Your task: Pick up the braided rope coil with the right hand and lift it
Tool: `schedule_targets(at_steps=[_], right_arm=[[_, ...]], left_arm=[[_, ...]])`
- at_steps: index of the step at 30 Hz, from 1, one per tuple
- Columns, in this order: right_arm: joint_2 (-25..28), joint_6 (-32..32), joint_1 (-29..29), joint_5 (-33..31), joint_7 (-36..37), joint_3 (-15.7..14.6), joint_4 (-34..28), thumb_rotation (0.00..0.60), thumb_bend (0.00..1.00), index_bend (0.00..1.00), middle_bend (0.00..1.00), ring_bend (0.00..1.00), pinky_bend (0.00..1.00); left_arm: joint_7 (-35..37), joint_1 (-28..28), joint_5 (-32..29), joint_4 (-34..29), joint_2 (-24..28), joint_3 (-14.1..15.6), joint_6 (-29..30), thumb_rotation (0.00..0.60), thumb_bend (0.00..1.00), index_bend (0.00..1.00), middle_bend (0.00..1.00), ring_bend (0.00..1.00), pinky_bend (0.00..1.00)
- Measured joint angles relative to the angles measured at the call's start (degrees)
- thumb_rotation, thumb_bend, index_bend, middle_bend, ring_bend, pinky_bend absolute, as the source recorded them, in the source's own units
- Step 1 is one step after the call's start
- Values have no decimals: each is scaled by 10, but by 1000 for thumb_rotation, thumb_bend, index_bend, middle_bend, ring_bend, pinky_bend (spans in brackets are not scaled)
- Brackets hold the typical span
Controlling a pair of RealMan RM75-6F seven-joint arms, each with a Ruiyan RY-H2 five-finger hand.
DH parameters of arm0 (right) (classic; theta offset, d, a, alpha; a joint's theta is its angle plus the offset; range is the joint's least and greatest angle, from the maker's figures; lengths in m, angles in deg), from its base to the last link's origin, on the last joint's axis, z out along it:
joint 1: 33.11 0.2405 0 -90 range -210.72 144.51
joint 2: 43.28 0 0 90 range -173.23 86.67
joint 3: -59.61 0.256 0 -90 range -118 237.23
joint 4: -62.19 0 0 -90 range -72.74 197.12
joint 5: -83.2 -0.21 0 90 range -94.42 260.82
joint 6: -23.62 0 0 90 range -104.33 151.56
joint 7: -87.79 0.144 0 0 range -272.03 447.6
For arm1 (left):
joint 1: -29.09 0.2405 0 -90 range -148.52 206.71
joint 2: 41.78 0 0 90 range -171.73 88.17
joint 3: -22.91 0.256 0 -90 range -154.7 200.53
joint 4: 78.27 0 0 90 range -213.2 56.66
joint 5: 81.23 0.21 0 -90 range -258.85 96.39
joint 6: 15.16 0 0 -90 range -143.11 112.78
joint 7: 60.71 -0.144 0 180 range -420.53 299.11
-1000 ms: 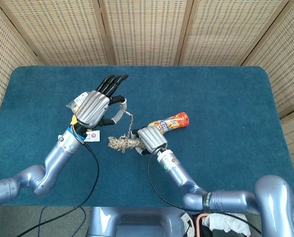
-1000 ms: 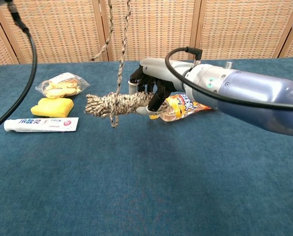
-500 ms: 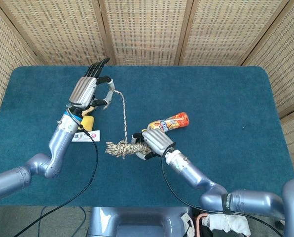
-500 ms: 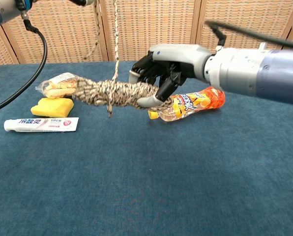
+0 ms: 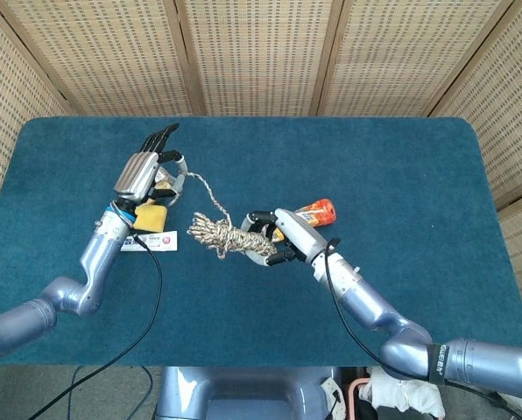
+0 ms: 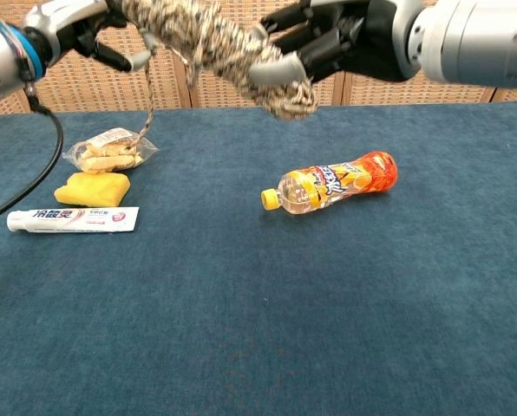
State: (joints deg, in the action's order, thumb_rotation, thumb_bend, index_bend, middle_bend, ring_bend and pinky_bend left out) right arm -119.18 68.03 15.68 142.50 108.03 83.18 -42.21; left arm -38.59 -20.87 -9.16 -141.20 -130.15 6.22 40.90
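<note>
Beige-and-brown braid fills the right robot hand (image 6: pixel 345 39), whose fingers are wrapped round one end of the braided rope coil (image 6: pixel 219 48); the coil hangs in the air, well clear of the blue surface (image 6: pixel 258 312) and above the orange drink bottle (image 6: pixel 332 184). A loose strand (image 5: pixel 206 190) runs from the coil to the left robot hand (image 5: pixel 145 171), which appears to pinch it partway along, above the yellow sponge (image 6: pixel 92 187). Left of the bottle lie a snack packet (image 6: pixel 109 149) and a toothpaste tube (image 6: pixel 72 219). To finish the lift well, I judge the right grasp should stay firm and rise straight, while the left lets the strand pay out so it neither tugs the coil nor drags the packet.
</note>
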Motion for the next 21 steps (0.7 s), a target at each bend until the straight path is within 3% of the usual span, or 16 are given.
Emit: schedule_targets(at_steps=[12,21], right_arm=[[8,31,5,-91,-26,18,3,600,749,671,648,434,520],[1,61,9,-139,-53,23,16,600,749,671,649,433,520]], left_arm=[[50,48,99,86,-33,83,66,600,544,785,0,0,0],[32,68,161,115,-19,133,96,600,544,784,0,0,0]])
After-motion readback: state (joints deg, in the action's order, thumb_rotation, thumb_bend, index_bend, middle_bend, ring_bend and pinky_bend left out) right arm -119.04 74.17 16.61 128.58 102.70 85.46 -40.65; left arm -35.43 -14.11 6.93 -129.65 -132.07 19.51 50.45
